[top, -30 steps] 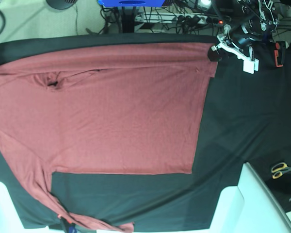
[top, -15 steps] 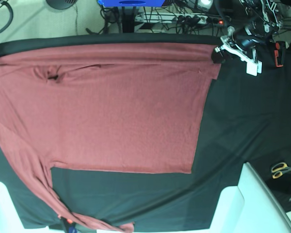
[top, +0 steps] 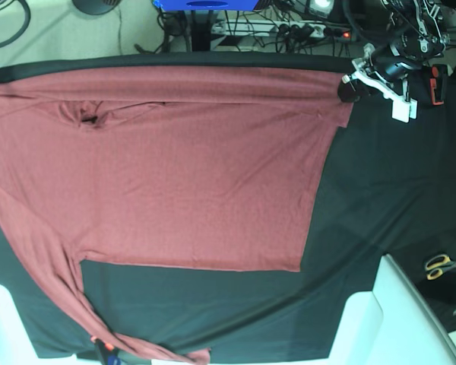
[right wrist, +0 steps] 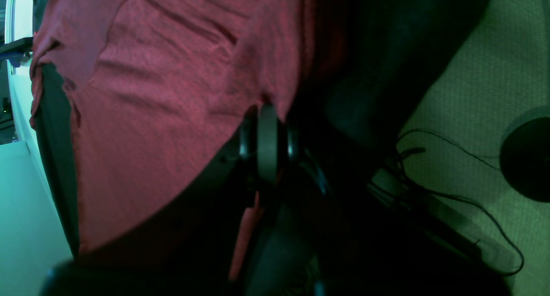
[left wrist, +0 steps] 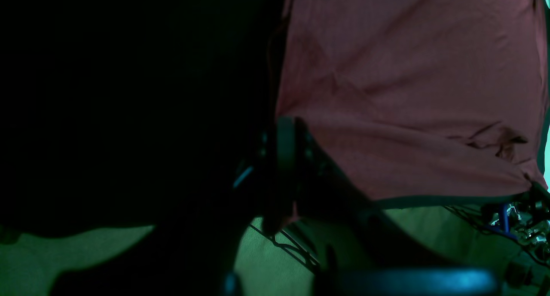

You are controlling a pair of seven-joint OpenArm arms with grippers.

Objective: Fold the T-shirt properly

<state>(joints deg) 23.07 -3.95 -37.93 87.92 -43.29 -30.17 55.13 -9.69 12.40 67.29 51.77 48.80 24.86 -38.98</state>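
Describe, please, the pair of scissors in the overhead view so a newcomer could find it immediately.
Start from the black table covering with the large brick-red T-shirt spread over it. Go to its right edge, well below the left gripper that pinches the shirt's corner. There lie the scissors, small, with yellow handles, the only yellow thing on the cloth.

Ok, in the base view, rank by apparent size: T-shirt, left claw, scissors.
1. T-shirt, by far the largest, spread across the black cloth.
2. Left claw, shut on the shirt's corner.
3. Scissors, much smaller, partly cut off.
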